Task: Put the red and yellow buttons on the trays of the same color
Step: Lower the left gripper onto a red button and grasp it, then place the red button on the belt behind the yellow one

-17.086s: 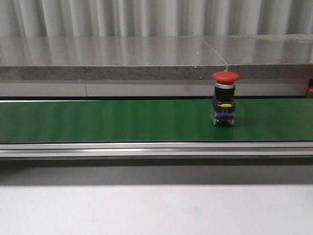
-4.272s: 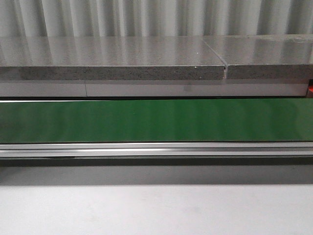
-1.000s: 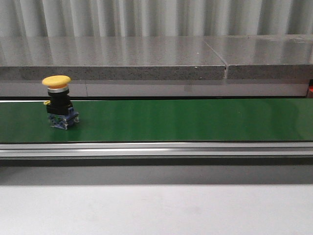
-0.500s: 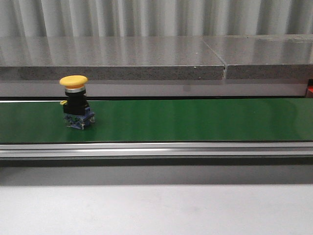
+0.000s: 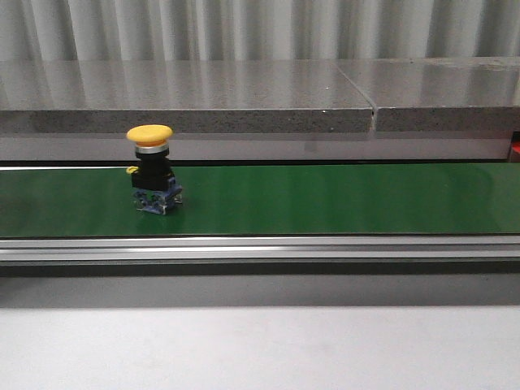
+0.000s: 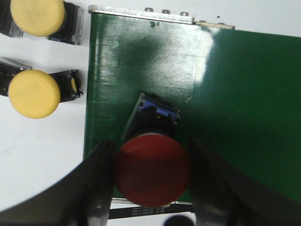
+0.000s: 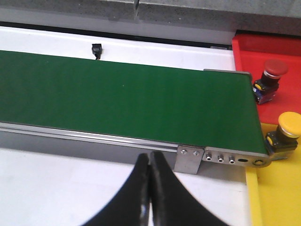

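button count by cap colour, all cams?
Yellow buttons: 4. One riding the green belt at, two beside the belt at and, one on the yellow tray at.
Red buttons: 2. One between the left gripper fingers at, one on the red tray at.
Total: 6.

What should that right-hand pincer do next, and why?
Probably open. The right pincer hangs shut by the end of the green belt, and a yellow button already stands on the yellow tray. I'd guess it needs parted fingers to take the next button.
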